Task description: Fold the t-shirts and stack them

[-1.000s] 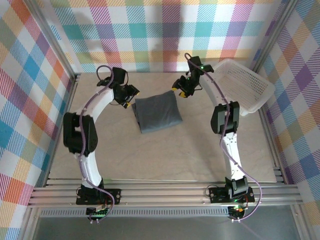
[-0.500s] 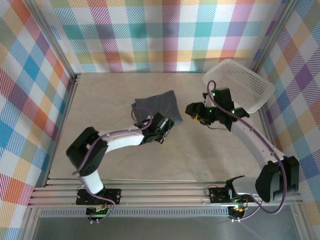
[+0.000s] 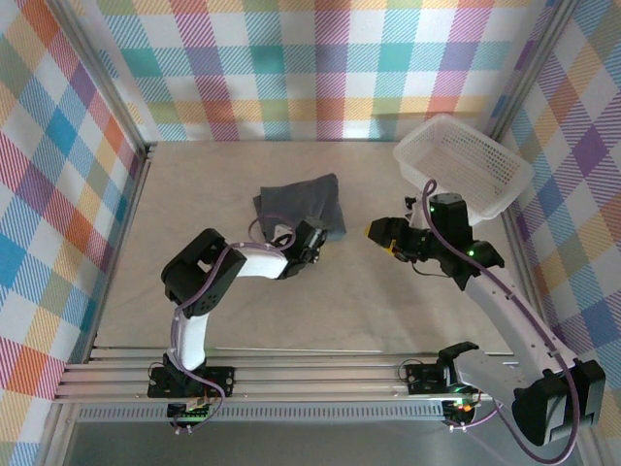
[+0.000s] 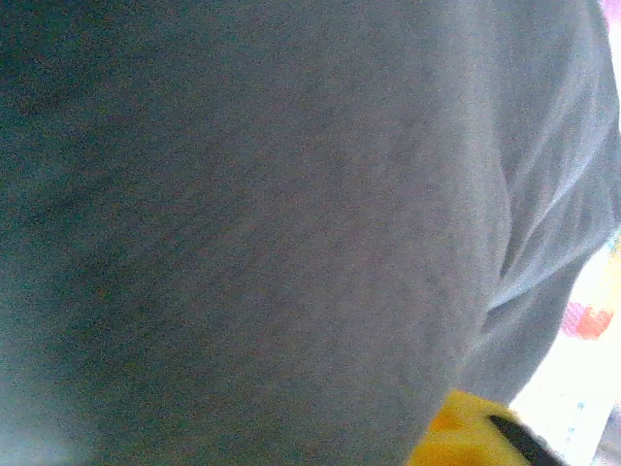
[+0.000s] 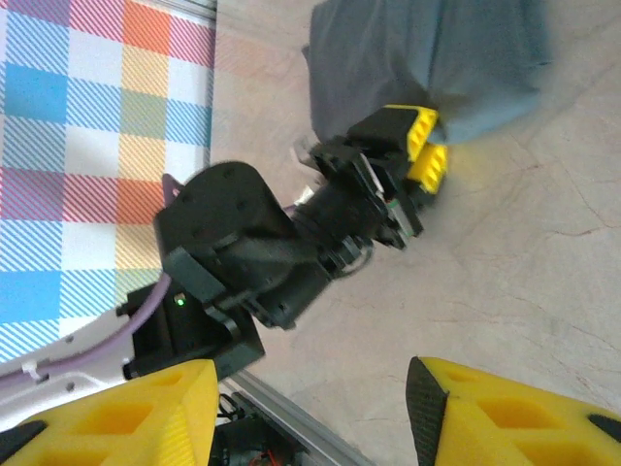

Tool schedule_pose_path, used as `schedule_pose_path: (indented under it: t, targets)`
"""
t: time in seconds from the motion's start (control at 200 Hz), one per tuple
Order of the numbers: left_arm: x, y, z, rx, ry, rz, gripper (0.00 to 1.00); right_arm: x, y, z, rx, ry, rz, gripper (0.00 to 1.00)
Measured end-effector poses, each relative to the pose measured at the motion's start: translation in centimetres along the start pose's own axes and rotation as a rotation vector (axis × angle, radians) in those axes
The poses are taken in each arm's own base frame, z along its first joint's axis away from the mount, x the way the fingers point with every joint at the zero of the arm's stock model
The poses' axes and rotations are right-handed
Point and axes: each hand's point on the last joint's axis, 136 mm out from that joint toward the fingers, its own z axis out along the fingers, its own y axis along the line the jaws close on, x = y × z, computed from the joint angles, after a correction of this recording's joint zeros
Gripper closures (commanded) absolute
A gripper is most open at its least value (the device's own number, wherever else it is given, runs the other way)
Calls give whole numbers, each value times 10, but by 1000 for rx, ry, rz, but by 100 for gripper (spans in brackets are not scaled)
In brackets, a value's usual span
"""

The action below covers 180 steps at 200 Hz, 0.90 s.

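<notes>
Where the folded t-shirt lies toward the worktop's far edge, the left tool is set at its near hem; whether cloth is clamped cannot be told. The right tool is held released, near the hem's right end.

Grey t-shirt: soft, matt knitted cloth. Counter: smooth, pale marbled surface with a low sheen. Basket: white plastic mesh. Left pincer: matt yellow and black plastic. Frame rails: brushed metal.
</notes>
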Motion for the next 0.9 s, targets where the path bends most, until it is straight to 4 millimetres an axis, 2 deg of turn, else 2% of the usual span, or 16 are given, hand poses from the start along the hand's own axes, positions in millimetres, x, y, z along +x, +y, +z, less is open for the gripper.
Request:
schedule_pose_path:
  t: [0.13,0.385,0.495,0.55,0.61,0.675,0.785,0.9]
  targets:
    - [-59,-10,10,7,-68,-41,100,2,0,1,0,6,5,47]
    - [-230,-26,9,-57,-206,-20,100,5,-3,8,-6,23,14,48]
    - [-287,-38,3,-67,-233,17,100,6,-6,13,1,42,26,48]
    - [-313,-45,7,-64,-238,32,100,6,-8,16,5,52,32,48]
    - [-332,-50,16,-66,-232,54,100,4,-8,20,6,58,35,48]
    - [-343,-55,30,-71,-210,85,100,0,-7,23,6,60,35,48]
    - [-347,-57,52,-96,-161,145,100,-3,-5,29,4,71,30,48]
    - [-352,-61,53,-120,-147,203,100,-8,-2,31,-7,62,18,48]
